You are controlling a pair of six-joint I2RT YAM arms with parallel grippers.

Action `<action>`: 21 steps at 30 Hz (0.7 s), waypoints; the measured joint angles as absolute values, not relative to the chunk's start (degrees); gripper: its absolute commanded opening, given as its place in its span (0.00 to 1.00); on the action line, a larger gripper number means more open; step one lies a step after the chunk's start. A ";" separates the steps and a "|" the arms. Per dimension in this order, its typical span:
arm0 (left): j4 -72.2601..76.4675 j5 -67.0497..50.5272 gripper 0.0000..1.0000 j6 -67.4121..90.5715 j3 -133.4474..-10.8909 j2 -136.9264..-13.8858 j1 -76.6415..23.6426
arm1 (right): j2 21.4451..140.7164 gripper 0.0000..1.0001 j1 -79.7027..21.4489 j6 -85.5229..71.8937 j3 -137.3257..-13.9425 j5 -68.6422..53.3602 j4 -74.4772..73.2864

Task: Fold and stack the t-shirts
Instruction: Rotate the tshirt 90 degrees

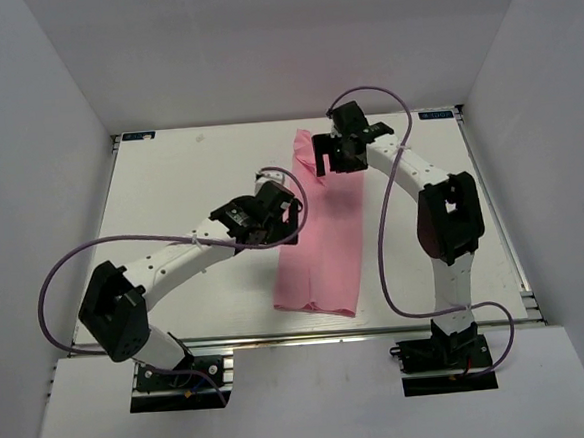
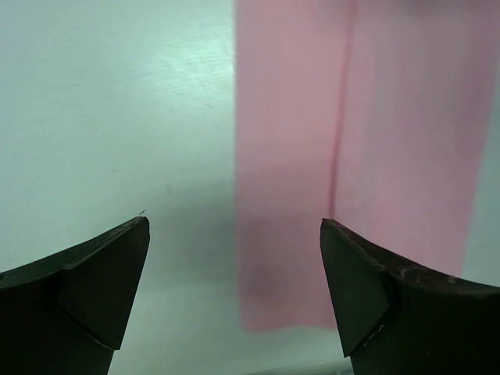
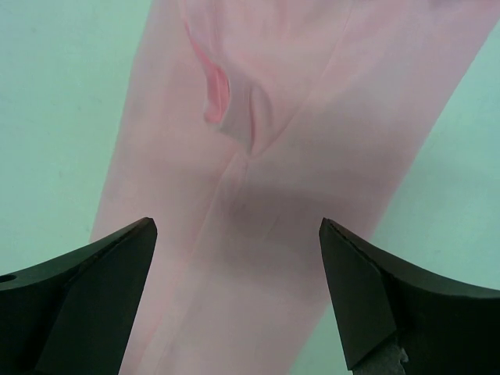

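One thin, soft, light pink t-shirt [image 1: 319, 242] lies folded into a long narrow strip on the white table [image 1: 169, 177]. Above it the left gripper [image 2: 234, 234] and the right gripper [image 3: 238, 234] hover, jaws wide apart, gripping nothing.

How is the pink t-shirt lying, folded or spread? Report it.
Folded lengthwise: the t-shirt lies flat on the table as a long narrow strip, no sleeves sticking out, an edge line running down its middle.

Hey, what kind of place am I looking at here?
Probably a robot test cell in a lab: a left arm and right arm mounted at a white table, plain white walls around it, one folded pink t-shirt laid out.
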State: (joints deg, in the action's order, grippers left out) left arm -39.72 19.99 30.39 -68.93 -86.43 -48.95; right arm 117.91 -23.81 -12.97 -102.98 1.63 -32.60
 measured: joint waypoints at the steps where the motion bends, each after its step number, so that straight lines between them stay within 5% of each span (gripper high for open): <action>1: -38.74 20.88 1.00 31.05 -67.88 -86.35 -47.24 | 117.32 0.90 -24.58 -13.45 -101.30 2.48 -32.69; 11: -33.82 20.10 1.00 33.50 -57.65 -80.47 -32.75 | 127.26 0.90 -26.59 -17.45 -101.43 5.85 -35.94; 21: -28.86 4.60 1.00 29.28 -57.52 -85.30 -29.36 | 138.78 0.90 -25.58 -17.82 -119.44 7.25 -39.03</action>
